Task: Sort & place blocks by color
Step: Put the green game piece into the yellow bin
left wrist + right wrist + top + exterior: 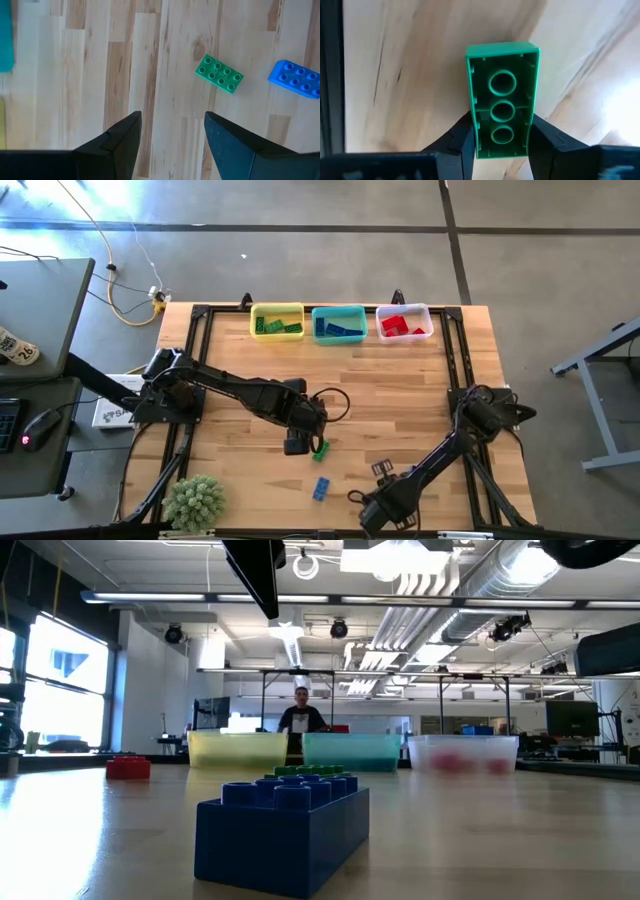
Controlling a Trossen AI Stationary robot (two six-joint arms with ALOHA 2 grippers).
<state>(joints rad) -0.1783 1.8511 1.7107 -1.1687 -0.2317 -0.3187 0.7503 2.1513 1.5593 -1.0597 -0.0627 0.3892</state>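
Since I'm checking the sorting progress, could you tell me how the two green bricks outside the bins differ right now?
One green brick is clamped in the right gripper, its hollow underside facing the wrist camera; the other green brick lies free on the table, studs up, ahead of the open left gripper. Both share colour and the oblong studded shape.

Open left claw (172, 132) above wood; green block (219, 73), blue block (295, 78), perhaps apart.

Yellow bin (277, 320), teal bin (339, 323) and clear bin (404, 322) line the table's (400, 410) far edge; a green plant (193, 502) sits near-left.
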